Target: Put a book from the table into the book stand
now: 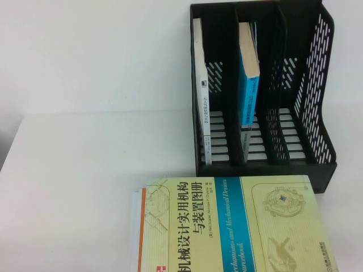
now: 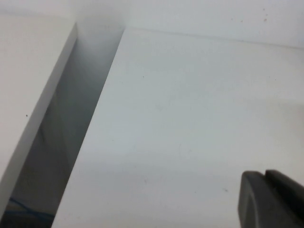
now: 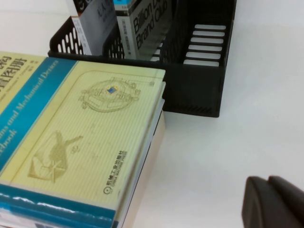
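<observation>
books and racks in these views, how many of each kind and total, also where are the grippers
books standing in the rack: 2, the white-spined book and the blue book
books lying on the table: 1, the yellow book
racks: 1, the black rack
total: 4
left gripper over bare table; right gripper beside the yellow book.

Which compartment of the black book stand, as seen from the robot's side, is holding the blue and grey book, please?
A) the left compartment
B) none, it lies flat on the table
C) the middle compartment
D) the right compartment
C: in the high view the book stands upright in the middle compartment of the book stand, with the white-spined book in the left one. The left gripper and right gripper hang over the table.
</observation>
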Robot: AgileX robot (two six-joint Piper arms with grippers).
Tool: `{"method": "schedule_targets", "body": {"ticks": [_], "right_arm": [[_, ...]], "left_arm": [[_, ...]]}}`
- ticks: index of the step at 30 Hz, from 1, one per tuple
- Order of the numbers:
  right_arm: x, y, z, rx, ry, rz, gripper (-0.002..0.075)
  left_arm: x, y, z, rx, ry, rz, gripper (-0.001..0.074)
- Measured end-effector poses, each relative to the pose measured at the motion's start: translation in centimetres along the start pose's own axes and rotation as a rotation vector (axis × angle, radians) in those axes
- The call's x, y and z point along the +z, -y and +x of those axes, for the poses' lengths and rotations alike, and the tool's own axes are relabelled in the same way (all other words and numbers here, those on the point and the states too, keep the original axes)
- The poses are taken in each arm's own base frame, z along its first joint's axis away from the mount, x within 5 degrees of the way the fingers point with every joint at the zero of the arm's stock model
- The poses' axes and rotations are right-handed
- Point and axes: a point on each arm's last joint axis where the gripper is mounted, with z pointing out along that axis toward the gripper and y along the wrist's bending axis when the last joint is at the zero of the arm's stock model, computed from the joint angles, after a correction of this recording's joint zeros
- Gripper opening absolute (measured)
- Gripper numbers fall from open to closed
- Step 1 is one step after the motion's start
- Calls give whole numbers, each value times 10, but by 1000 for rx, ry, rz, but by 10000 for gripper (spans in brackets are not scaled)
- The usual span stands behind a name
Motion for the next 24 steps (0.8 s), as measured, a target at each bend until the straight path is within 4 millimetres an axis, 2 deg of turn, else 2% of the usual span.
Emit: {"method": "schedule_targets", "body": {"ticks": [12, 24], "right_arm": [[0, 0, 0, -4, 0, 0, -3], [0, 0, 0, -4, 0, 0, -3]], "left_arm": [[0, 0, 0, 143, 5, 5, -2], [0, 1, 0, 81, 6, 10, -2]]}}
